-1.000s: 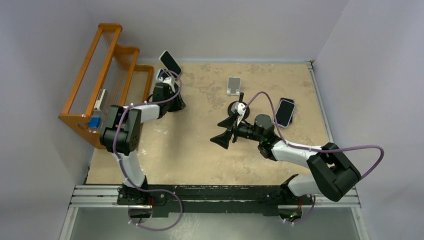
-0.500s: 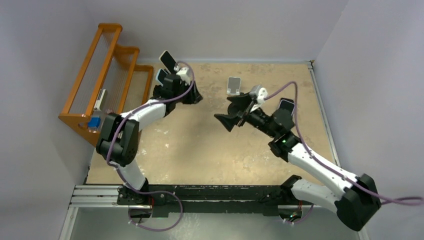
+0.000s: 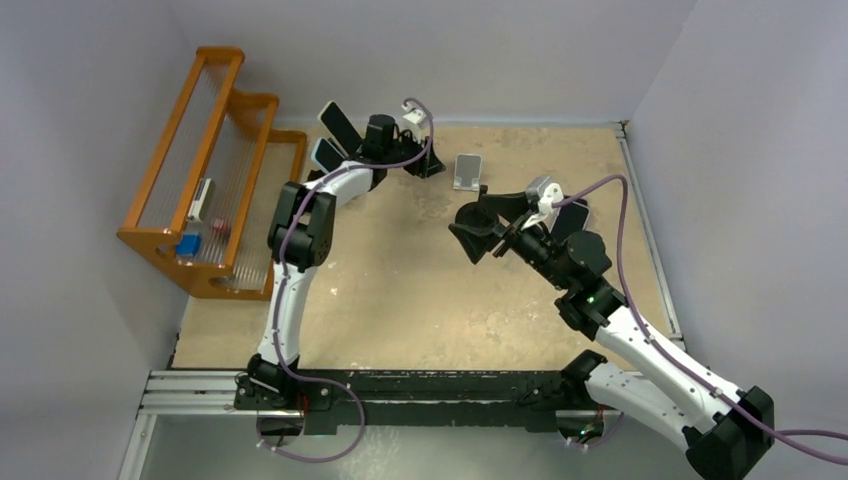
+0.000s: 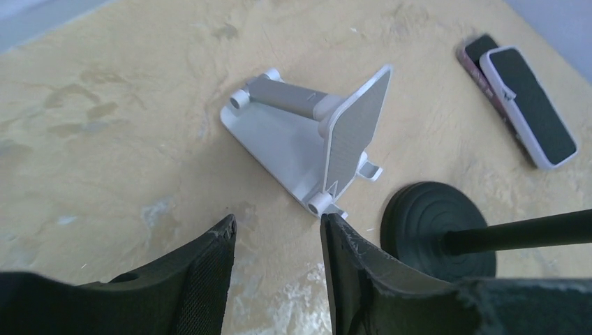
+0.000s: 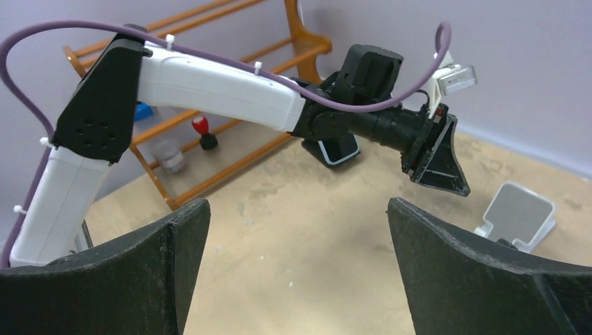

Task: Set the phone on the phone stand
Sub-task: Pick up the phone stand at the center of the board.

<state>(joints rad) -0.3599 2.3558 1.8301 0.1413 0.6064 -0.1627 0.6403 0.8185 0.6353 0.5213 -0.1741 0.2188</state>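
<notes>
Left gripper (image 4: 278, 225): low over the sandy table (image 4: 105, 153), at the bottom of its wrist view. Jaws are parted by a narrow gap and hold nothing.

Phone stand (image 4: 307, 136): white, resting on the table just above the left gripper's fingertips in that view. Its ribbed back plate is tilted and a grey hinge bar sits at its upper end. No phone is on it.

Phone (image 4: 530, 105): white-cased, dark screen up, flat on the table at the upper right of the left wrist view and well apart from the stand. It lies against a second, darker phone (image 4: 482, 50) (whether it overlaps that one cannot be told).

Black round base (image 4: 426, 216): on the table at the lower right of the same view, near the stand's foot, with a thin black rod (image 4: 516, 230) running off to the right edge.

Right gripper (image 5: 299, 206): held above the table at centre right of the overhead view. Jaws are spread wide and empty. Its camera looks across at the left arm and the stand.

Orange rack (image 3: 221, 54): at the upper left of the overhead view, with a few small items on its shelves. Two propped phones (image 3: 340, 122) stand just beside its right end.
</notes>
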